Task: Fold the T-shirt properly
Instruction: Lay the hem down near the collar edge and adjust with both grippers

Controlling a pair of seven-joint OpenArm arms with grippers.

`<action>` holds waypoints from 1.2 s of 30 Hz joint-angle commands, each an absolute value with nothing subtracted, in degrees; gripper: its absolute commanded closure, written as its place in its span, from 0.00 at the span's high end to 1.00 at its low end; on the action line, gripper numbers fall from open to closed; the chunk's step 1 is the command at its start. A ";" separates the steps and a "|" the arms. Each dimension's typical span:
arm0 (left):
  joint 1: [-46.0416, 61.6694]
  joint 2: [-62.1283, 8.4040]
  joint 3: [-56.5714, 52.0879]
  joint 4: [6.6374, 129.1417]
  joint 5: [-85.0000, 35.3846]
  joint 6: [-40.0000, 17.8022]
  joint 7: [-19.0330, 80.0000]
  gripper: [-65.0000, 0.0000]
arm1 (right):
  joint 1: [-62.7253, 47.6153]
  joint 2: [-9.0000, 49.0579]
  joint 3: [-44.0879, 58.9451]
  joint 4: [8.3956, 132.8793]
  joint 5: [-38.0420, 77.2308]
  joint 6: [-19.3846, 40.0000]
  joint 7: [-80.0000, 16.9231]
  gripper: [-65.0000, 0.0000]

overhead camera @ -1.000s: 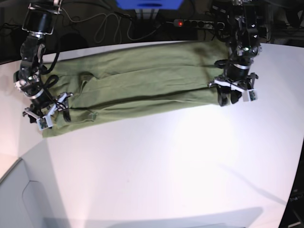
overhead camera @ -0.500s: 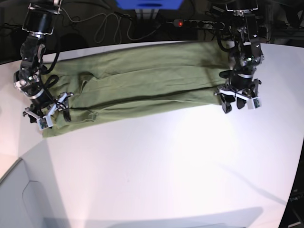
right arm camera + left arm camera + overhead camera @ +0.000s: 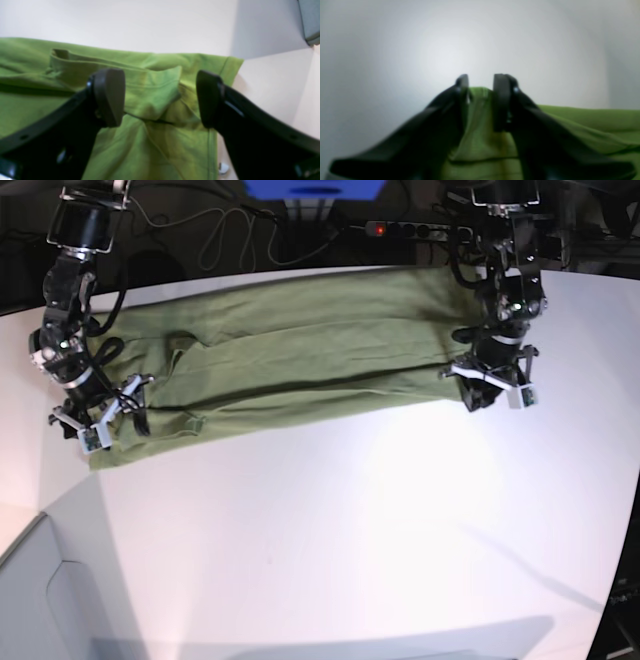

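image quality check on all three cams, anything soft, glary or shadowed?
Left wrist view: tool blurred, T-shirt soft too. Right wrist view: T-shirt fairly crisp, tool fingers softer, grey shadow across the table at upper right. Base view: table washed out bright in the middle, faint shadow streak lower right, bluish band along the bottom edge.
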State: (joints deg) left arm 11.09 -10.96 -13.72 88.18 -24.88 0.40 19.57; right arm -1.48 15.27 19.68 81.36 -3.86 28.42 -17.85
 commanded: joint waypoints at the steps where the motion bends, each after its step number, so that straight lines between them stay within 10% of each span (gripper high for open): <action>1: 10.68 -11.56 -14.02 89.10 -25.19 0.13 18.15 0.15 | -0.66 16.13 19.82 82.24 -3.12 28.70 -16.40 0.66; 5: 10.86 -10.15 -14.55 89.71 -25.01 0.13 18.15 0.00 | -0.66 16.13 19.82 82.24 -3.12 28.70 -16.40 0.66; 36: 21.67 -9.98 -14.37 99.56 -25.19 0.13 17.63 0.00 | 4.70 16.40 19.74 75.65 -3.03 28.70 -16.40 0.66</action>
State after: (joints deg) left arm 22.04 -9.54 -14.28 98.65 -24.80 0.40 19.11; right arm 3.75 15.42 19.55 74.76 -3.79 28.45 -17.80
